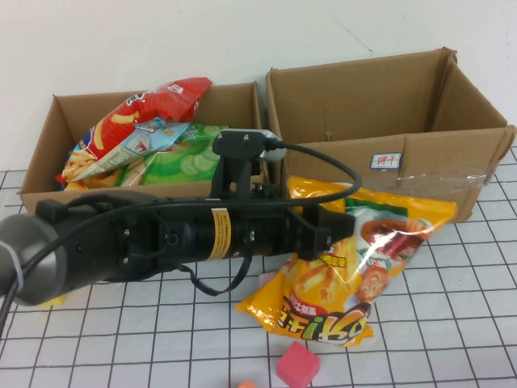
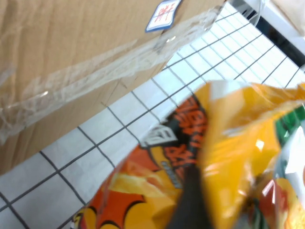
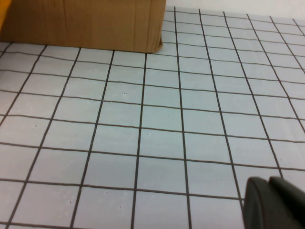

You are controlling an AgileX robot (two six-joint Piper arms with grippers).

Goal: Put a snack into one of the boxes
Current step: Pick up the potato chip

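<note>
Snack bag [image 1: 347, 267], yellow-orange, its upper edge at the open fingers of the left gripper [image 1: 343, 228], just in front of the labelled right box [image 1: 388, 121]. Beyond, to the gripper's left, left box [image 1: 40, 153] full of snack packets. Right gripper [image 3: 274, 202] low over the gridded table [image 3: 143, 119]; it is shut.

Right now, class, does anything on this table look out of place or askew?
Yes. The yellow snack bag lies crumpled and slanted on the table against the right box, not in it, with the left tool at its upper edge. Loose pink blocks lie near the front. The right tool hovers over bare table.
</note>
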